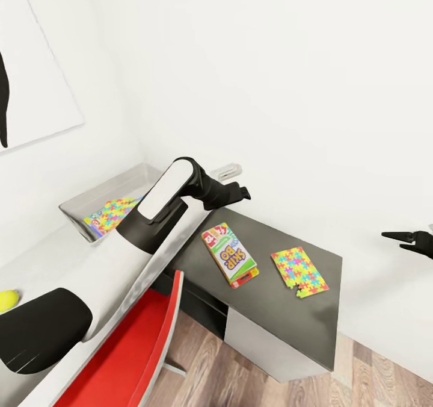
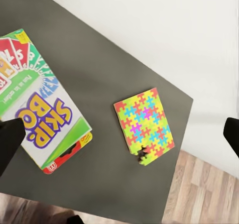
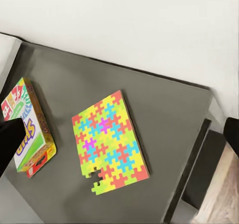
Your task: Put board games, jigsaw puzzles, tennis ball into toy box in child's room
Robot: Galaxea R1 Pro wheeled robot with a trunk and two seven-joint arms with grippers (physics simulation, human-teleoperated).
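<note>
- Left gripper (image 1: 240, 192) open, empty, above the dark table (image 1: 313, 329), likely going for the Skip-Bo box (image 1: 230, 254).
- Right gripper (image 1: 402, 236) open, off the table edge.
- One puzzle (image 1: 299, 271) beside that box; another puzzle (image 1: 111, 212) already in the toy box (image 1: 78, 203).
- Tennis ball (image 1: 8, 300) waits on the light top.

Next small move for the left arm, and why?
Probably lower the open left gripper onto the Skip-Bo box. That box and one jigsaw puzzle lie on the dark table section, outside the toy box, and the box lies nearest that gripper.
</note>
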